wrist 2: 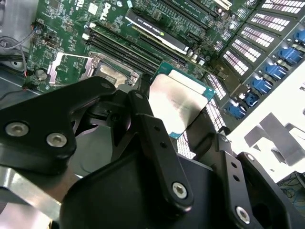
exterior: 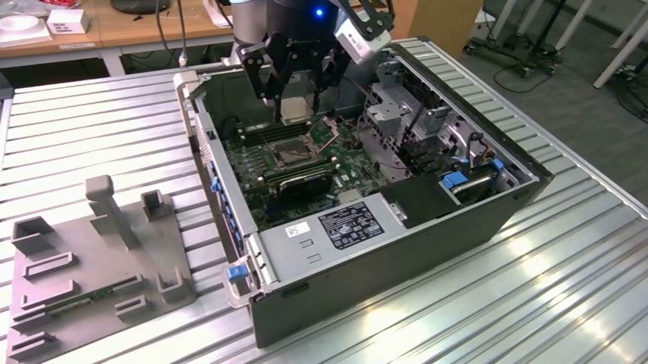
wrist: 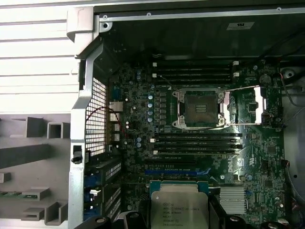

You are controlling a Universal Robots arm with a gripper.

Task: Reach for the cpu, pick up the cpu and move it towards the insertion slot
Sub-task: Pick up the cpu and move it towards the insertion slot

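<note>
The cpu [wrist 2: 183,98] shows a pale silvery-beige face with a green edge, held between the black fingers [wrist 2: 155,143] of the gripper [exterior: 296,106]. Below it, the insertion slot [wrist: 199,109] has a shiny metal frame around a dark centre, set in the green circuit board [wrist: 267,157]. Long black memory slots [wrist: 195,143] flank the slot. The computer case [exterior: 405,258] is black with blue clips [exterior: 238,273] along its side. Beside the case, a grey plastic fixture [exterior: 91,273] rests on the ribbed silver table [exterior: 91,121].
</note>
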